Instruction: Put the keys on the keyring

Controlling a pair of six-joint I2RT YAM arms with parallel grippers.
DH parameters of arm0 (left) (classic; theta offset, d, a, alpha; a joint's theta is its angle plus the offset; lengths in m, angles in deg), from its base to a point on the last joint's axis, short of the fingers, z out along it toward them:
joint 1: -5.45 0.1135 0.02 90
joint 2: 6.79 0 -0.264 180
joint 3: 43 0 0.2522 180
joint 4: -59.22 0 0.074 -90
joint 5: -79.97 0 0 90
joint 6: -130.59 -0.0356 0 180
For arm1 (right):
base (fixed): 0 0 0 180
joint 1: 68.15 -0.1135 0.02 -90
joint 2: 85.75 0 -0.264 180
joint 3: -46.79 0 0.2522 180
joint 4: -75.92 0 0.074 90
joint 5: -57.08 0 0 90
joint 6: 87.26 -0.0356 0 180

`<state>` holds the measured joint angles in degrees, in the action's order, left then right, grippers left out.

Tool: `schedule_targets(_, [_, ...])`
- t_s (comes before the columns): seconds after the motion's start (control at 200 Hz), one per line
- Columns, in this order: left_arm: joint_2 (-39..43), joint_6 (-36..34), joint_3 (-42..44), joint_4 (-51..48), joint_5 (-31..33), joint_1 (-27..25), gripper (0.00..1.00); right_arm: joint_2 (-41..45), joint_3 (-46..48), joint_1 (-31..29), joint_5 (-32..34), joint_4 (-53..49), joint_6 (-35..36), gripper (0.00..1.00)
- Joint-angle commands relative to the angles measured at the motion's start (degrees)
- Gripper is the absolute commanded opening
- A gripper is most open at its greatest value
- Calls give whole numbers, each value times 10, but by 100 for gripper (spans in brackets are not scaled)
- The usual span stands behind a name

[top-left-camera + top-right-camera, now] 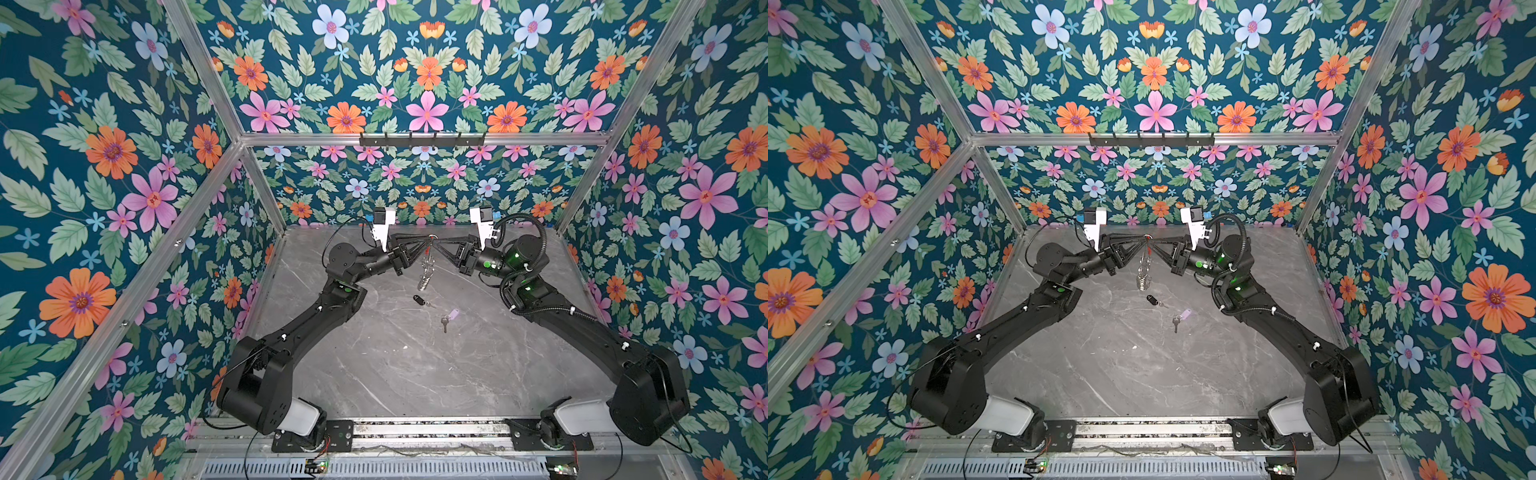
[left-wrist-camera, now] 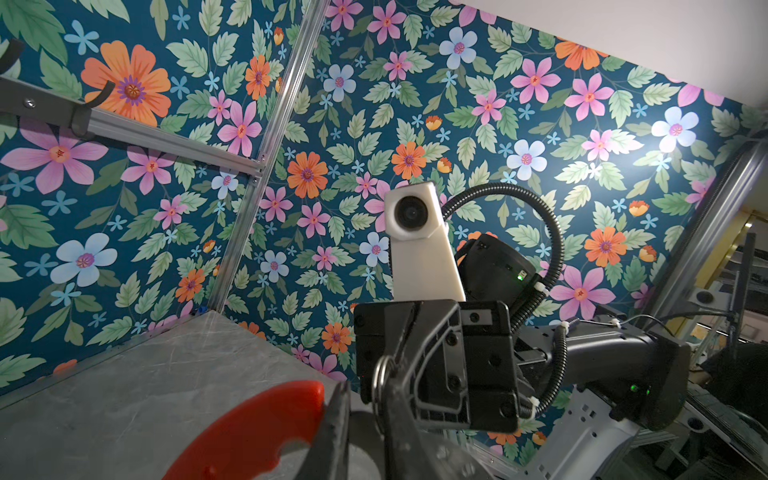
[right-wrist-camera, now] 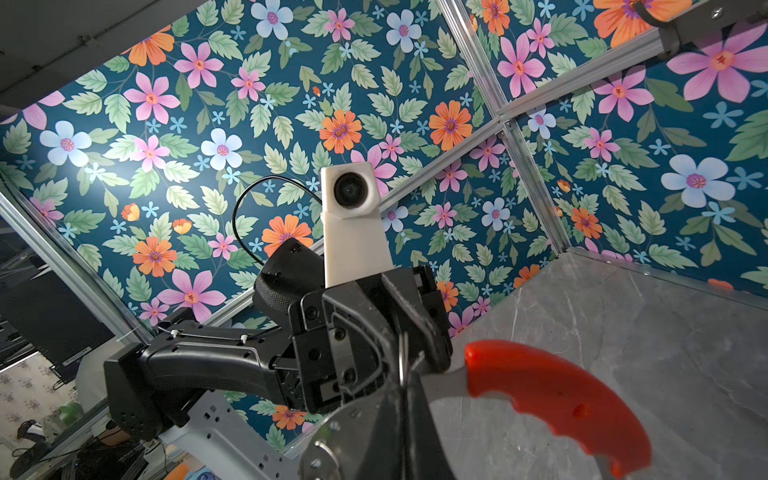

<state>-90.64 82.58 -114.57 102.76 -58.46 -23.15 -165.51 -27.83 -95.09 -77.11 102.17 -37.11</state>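
left gripper (image 1: 428,240) and right gripper (image 1: 437,242) each pinch the keyring (image 1: 427,268), which hangs above the table (image 1: 374,374).

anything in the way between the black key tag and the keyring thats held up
Nothing visible: only bare table lies between the black key tag and the hanging keyring. But the left end effector and right end effector both pinch the keyring's top, so neither is free.
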Motion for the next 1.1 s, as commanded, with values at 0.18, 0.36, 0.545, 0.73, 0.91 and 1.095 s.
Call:
schedule_targets(0.18, [3, -5, -3, 7, -17, -1, 0, 6, 0, -1, -5, -6, 14, 0])
schedule_targets(0.36, [28, -111, -27, -141, -34, -1, 0, 49, -11, 6, 24, -191, 129, 31])
schedule_targets(0.545, [45, -300, -105, -448, -65, -1, 0, 80, -56, 13, 43, -412, 301, 34])
schedule_targets(0.73, [38, -344, -147, -546, -108, -1, 0, 62, -86, 12, 3, -455, 321, 30])
schedule_targets(0.91, [42, -340, -151, -546, -119, -1, 0, 42, -101, 11, -20, -450, 311, 25])
schedule_targets(1.095, [41, -335, -151, -543, -121, -1, 0, 36, -105, 12, -39, -427, 293, 23])
